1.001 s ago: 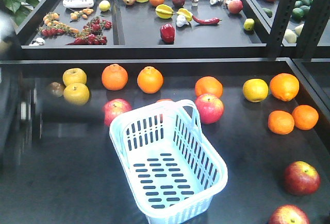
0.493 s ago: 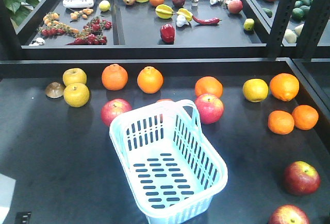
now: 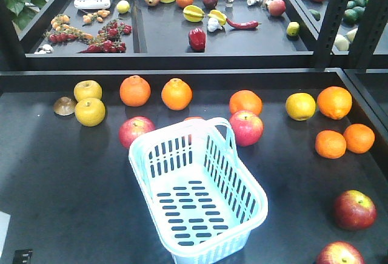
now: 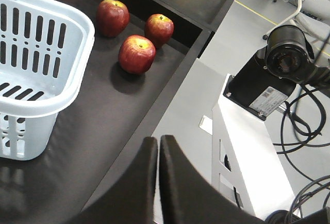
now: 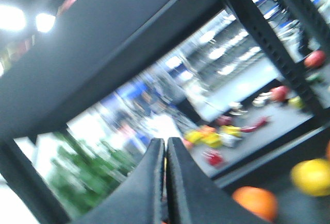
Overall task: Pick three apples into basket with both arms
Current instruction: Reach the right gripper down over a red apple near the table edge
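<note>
The pale blue basket (image 3: 233, 185) stands empty in the middle of the dark table, its handle folded back. Two dark red apples (image 3: 354, 209) (image 3: 339, 255) lie at the front right corner. The left wrist view shows three apples (image 4: 136, 54) (image 4: 113, 17) (image 4: 159, 30) close together right of the basket (image 4: 51, 49), by the table edge. My left gripper (image 4: 158, 140) is shut and empty, hanging past the table's front edge over the floor. My right gripper (image 5: 165, 141) is also shut and empty, raised and pointing at the shelf frame in a blurred view. Neither gripper shows in the front view.
Two pinkish-red fruits (image 3: 134, 132) (image 3: 246, 127) sit just behind the basket. Oranges (image 3: 134, 90) (image 3: 176, 93) (image 3: 334, 102) and yellow fruits (image 3: 90, 111) (image 3: 301, 106) line the back of the table. A raised shelf (image 3: 182, 57) with small produce runs behind. Black uprights (image 3: 330, 15) stand at right.
A blurred dark arm at the left edge of the front view a second ago has gone out of that view. The basket and fruit have not moved.
</note>
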{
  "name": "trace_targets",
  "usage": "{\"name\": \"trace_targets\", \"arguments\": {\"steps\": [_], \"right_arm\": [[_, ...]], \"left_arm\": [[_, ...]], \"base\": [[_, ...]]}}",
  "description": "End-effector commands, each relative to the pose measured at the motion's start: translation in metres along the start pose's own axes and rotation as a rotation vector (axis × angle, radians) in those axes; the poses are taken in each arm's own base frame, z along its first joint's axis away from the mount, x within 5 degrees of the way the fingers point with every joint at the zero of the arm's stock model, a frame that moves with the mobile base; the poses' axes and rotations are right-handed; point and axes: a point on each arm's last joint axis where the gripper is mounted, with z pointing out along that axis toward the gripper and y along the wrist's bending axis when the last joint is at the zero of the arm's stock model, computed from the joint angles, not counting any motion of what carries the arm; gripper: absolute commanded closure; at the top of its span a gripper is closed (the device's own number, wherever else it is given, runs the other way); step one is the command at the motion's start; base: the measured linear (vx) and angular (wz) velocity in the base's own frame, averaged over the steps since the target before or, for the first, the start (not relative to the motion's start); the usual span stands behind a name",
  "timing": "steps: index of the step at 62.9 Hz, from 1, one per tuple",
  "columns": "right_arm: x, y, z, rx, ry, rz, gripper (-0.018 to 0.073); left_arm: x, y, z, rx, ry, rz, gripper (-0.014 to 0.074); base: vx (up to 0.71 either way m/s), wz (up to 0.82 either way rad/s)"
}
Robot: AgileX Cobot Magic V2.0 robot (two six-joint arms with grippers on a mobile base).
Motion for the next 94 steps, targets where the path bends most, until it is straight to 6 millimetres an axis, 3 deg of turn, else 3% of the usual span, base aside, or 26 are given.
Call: {"name": "trace_targets", "arguments": {"steps": [1,13,25,31,40,45,72,94], "right_arm": [[-0.028,0.017,0.011,0.066,0.117,-0.261,0.0564],[-0.05,0.027,0.045,0.154,0.36,-0.551,0.0533],[-0.034,0.015,0.077,0.204,0.544,-0.569,0.0407],[-0.024,0.007,0.094,0.239,0.695,-0.582,0.0245],[-0.011,-0.003,0.125,0.283,0.884,-0.604,-0.0076],[-0.001,-0.011,0.138,0.302,0.954,-0.603,-0.0171],[0.045,-0.042,0.173,0.39,1.422,-0.566,-0.0093],[0.1,-0.074,0.195,0.442,1.704,-0.457,-0.0072]], "left_arm": [[-0.01,-0.002,-0.001,0.007,-0.057,-0.001,0.0604],[-0.01,-0.001,-0.001,-0.005,-0.058,-0.001,0.0604],[-0.01,-0.001,-0.001,-0.004,-0.058,-0.001,0.0604],[-0.01,-0.001,-0.001,-0.004,-0.058,-0.001,0.0604],[-0.01,-0.001,-0.001,-0.004,-0.058,-0.002,0.0604],[-0.01,-0.001,-0.001,-0.004,-0.058,-0.002,0.0604],[-0.015,-0.001,-0.002,0.005,-0.111,-0.031,0.0604],[-0.015,-0.001,-0.002,0.005,-0.11,-0.029,0.0603]], "base": [[0.0,0.0],[0.0,0.0],[0.0,0.0],[0.0,0.0],[0.0,0.0],[0.0,0.0],[0.0,0.0],[0.0,0.0]]}}
